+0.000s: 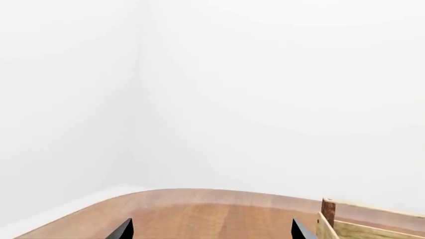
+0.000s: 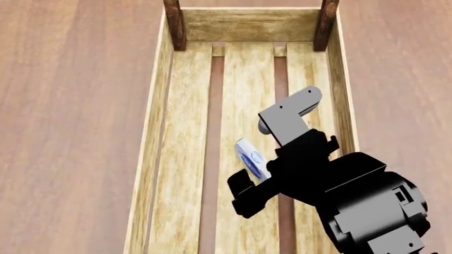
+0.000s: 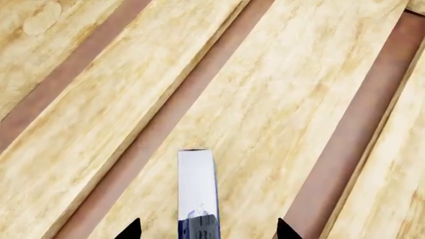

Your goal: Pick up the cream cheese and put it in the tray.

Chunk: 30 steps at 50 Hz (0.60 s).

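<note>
Hovering over the tray (image 2: 159, 132), right gripper (image 2: 258, 174) jaws parted around pale, blue-logoed cream cheese (image 2: 252, 159), lying in the tray; left gripper (image 1: 211, 233) jaws spread, empty.

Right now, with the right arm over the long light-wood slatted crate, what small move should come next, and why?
Probably lift the right gripper straight up away from the slats. The small pale box with the blue oval logo sits tilted between its fingers, already inside the light-wood crate. The right wrist view shows its fingertips spread wider than the box, so it is already released.
</note>
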Motion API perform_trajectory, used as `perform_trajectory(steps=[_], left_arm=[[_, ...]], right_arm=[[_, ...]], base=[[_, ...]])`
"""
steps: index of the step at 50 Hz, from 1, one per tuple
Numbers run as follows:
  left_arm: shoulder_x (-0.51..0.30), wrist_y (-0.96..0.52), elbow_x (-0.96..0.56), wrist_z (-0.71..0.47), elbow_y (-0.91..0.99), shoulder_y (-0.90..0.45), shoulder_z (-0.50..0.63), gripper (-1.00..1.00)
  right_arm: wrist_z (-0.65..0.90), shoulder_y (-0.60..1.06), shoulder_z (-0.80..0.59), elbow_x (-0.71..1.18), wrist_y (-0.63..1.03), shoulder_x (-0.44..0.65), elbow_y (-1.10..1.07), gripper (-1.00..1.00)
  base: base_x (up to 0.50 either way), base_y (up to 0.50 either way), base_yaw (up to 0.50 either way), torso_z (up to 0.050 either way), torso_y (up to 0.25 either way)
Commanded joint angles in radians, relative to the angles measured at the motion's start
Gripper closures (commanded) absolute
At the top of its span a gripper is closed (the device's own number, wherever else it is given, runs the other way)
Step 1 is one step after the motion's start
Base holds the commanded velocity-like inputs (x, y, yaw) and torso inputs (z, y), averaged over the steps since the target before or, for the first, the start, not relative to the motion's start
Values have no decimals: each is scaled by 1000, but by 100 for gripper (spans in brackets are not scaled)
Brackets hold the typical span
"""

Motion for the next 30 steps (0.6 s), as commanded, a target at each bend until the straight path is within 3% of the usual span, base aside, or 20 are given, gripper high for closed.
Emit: perform_trajectory(steps=[1, 13, 30], left_arm=[[-3, 6, -8, 5, -4, -3, 6, -100], [-5, 3, -7, 4, -3, -4, 6, -100], [-6, -4, -9, 2, 3, 0, 6, -100]], right_arm=[[26, -5, -18, -38, -1, -9, 9, -100], [43, -5, -32, -49, 16, -3, -15, -100], [165, -32, -12, 2, 200, 133, -468, -100]], base=[[0, 0, 0, 0, 0], [0, 0, 0, 0, 0], [0, 0, 0, 0, 0]])
